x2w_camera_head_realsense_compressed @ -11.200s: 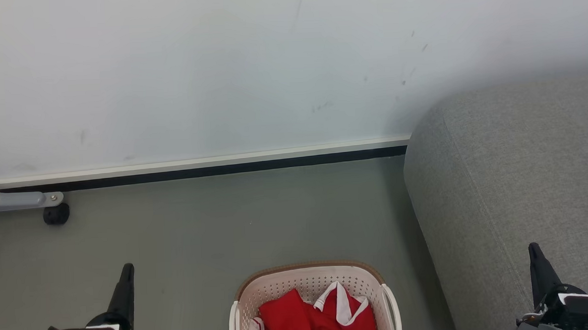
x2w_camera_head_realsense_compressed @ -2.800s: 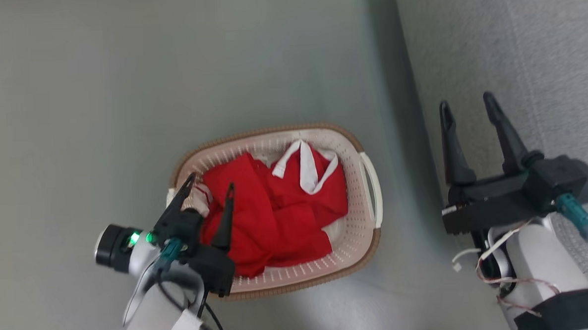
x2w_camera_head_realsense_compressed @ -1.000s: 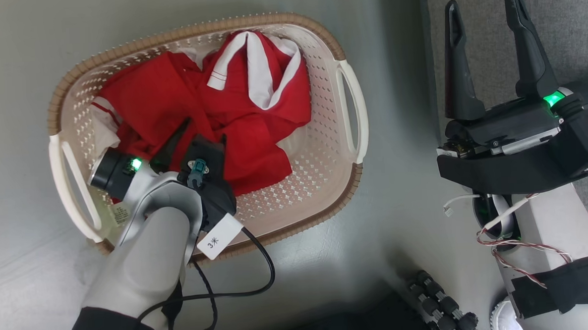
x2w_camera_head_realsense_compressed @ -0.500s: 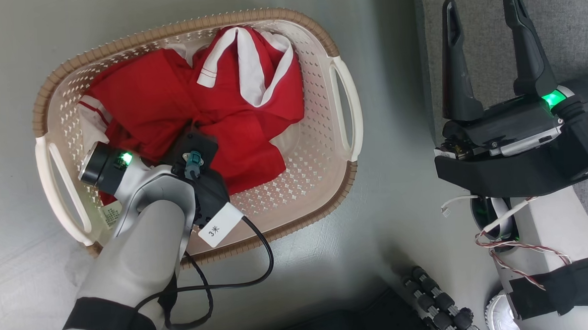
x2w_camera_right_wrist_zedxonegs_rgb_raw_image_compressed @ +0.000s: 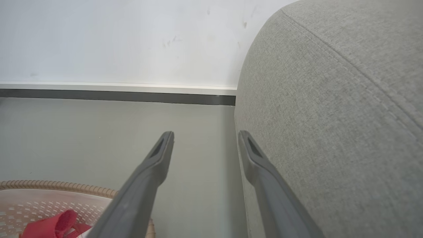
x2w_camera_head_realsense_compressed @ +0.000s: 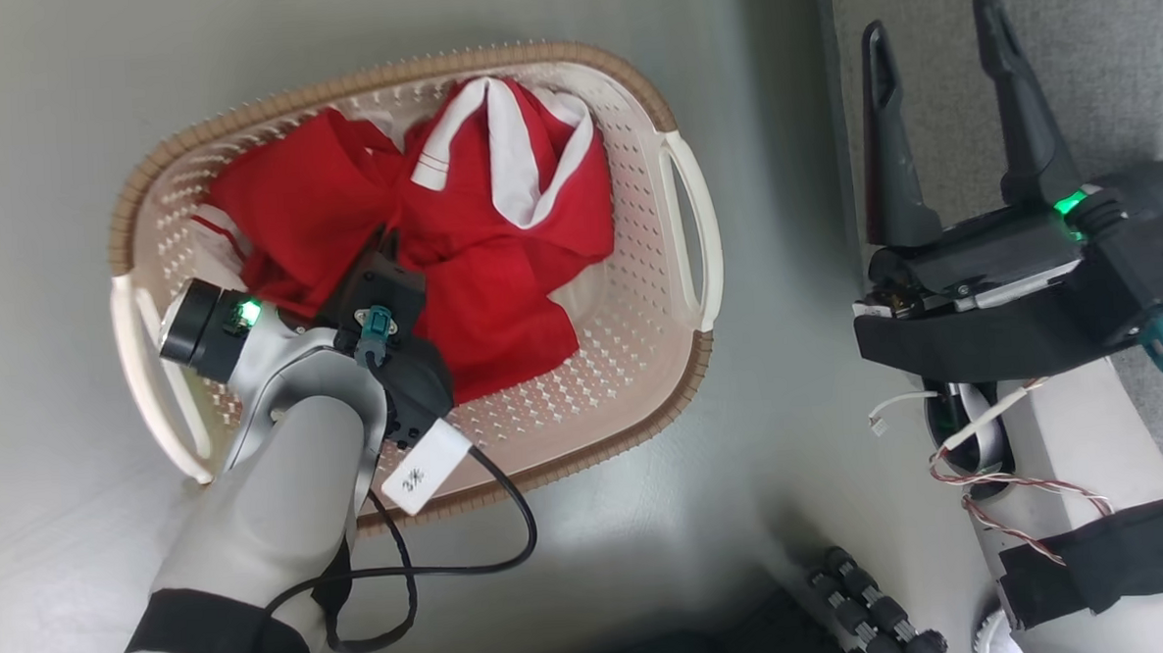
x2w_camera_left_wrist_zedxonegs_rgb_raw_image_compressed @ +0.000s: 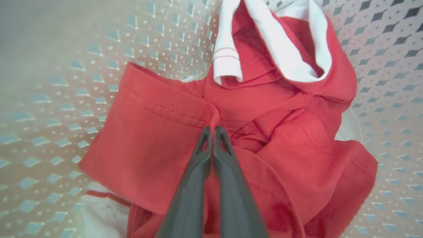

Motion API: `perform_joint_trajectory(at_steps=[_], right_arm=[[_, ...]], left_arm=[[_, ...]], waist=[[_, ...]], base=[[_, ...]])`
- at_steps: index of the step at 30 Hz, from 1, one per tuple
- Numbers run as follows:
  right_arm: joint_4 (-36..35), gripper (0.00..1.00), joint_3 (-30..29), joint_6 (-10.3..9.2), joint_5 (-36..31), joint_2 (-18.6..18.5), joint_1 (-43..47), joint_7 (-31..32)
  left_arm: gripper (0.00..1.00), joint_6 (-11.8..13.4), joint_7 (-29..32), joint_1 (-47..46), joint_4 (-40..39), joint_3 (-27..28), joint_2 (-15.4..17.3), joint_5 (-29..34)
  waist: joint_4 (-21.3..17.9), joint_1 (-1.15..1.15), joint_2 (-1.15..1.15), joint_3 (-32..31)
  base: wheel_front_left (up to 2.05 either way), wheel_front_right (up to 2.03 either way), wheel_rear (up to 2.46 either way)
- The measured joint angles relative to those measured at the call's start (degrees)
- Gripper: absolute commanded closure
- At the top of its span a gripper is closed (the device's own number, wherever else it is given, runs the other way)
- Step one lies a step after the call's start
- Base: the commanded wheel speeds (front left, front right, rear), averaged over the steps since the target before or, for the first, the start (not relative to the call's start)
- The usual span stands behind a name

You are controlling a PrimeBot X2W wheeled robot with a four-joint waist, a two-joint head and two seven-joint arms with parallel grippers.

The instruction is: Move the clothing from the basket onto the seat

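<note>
Broadly, the seat (x2w_camera_head_realsense_compressed: pixel 1099 39) is filling the upper right of the head view as a grey woven-fabric block; in the right wrist view its rounded corner and a stitched seam are curving down the right side (x2w_camera_right_wrist_zedxonegs_rgb_raw_image_compressed: pixel 330 99). A smooth grey-green floor (x2w_camera_head_realsense_compressed: pixel 139 91) is spreading under everything else. The basket (x2w_camera_head_realsense_compressed: pixel 631 344) is sitting left of centre, an oval of cream plastic pierced with small diamond holes, edged by a brown woven-look rim and a pale loop handle at each side. The clothing (x2w_camera_head_realsense_compressed: pixel 500 261) is lying inside it, soft bright red cloth in crumpled folds with a white collar (x2w_camera_head_realsense_compressed: pixel 505 143) turned open near the top.

The left gripper (x2w_camera_head_realsense_compressed: pixel 382 242) is reaching into the basket, and in the left wrist view its two dark fingers are pressing together (x2w_camera_left_wrist_zedxonegs_rgb_raw_image_compressed: pixel 211 129), pinching a stitched fold of the red cloth. The right gripper (x2w_camera_head_realsense_compressed: pixel 929 15) is hanging over the seat's edge with its fingers spread wide and nothing between them (x2w_camera_right_wrist_zedxonegs_rgb_raw_image_compressed: pixel 205 134). A white paper tag (x2w_camera_head_realsense_compressed: pixel 424 476) is dangling from the left wrist cable.

Compared with a second ago, the left fingers, then splayed over the cloth, are now clamped, and the red fabric is puckering toward them.
</note>
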Motion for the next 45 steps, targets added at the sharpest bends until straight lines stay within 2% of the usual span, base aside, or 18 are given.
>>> perform_joint_trajectory(at_steps=[10,21,27,35,45], right_arm=[[5.55,0.00,-0.86,0.65,0.01,-0.14,0.67,0.08],[9.99,0.00,-2.89,1.58,0.08,-2.08,2.63,0.09],[12.18,0.00,-3.24,2.14,0.08,-2.46,2.97,0.09],[15.50,0.00,-3.39,3.07,0.09,-2.82,3.66,0.10],[19.84,0.00,-2.03,4.56,0.09,-2.75,4.07,0.35]], left_arm=[[1.00,-2.97,-1.92,1.93,-4.45,-3.14,-0.09,-3.68],[1.00,-5.95,-1.99,3.04,-11.63,-5.28,-0.16,-8.58],[1.00,-8.43,-1.99,3.85,-15.81,-6.20,-0.24,-11.27],[1.00,-9.45,-1.99,4.02,-19.93,-6.46,-0.27,-14.57],[1.00,-10.47,-1.99,2.47,-21.84,-6.17,-0.41,-15.28]], waist=[[1.80,0.00,0.00,-5.59],[4.76,-0.01,0.00,-13.26],[6.61,-0.02,0.00,-17.65],[8.79,-0.02,0.00,-23.72],[10.49,-0.01,0.00,-32.23]], base=[[0.00,0.00,0.00],[0.00,0.00,0.00],[0.00,0.00,0.00],[0.00,0.00,0.00],[0.00,0.00,0.00]])
